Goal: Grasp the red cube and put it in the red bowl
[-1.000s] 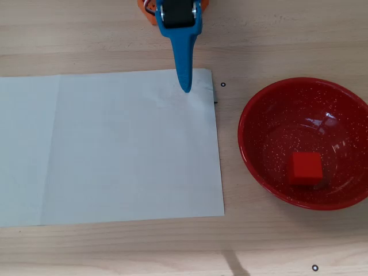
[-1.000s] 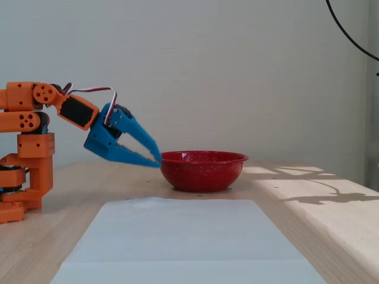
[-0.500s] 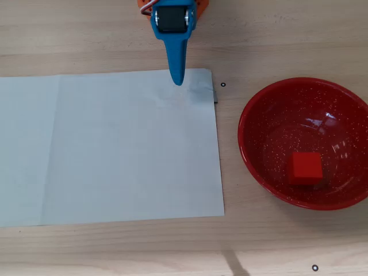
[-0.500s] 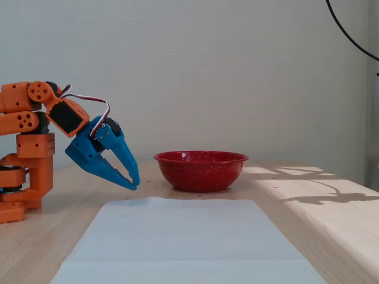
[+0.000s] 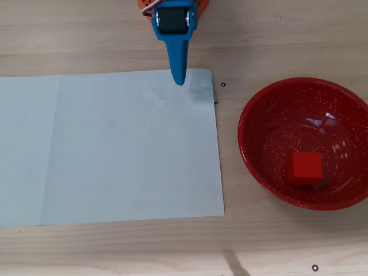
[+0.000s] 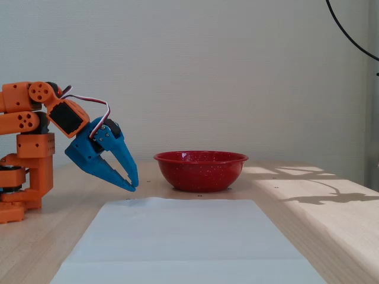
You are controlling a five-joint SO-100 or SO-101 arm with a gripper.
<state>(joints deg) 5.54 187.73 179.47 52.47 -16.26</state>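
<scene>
We find the jaws closed, fingertips together, holding nothing; in the fixed view they hang at the left of the frame, tips angled down just above the counter, and in the overhead view they show at the upper centre, tips over the top edge of the white paper sheet. The orange arm is folded back at the far left of the fixed view. The red cube lies inside the red bowl, right of centre in the overhead view, resting on the bowl floor towards its lower side; from the fixed view the bowl wall hides it. We judge the placing step complete. Should the cube need handling again, we judge it light, rigid and matte, so it should hold well under modest pressure; we would take it across two opposite flat faces, from above. We judge the bowl glossy and hard, so the cube may slide on its curved floor if nudged, and the rim limits the approach angle.
</scene>
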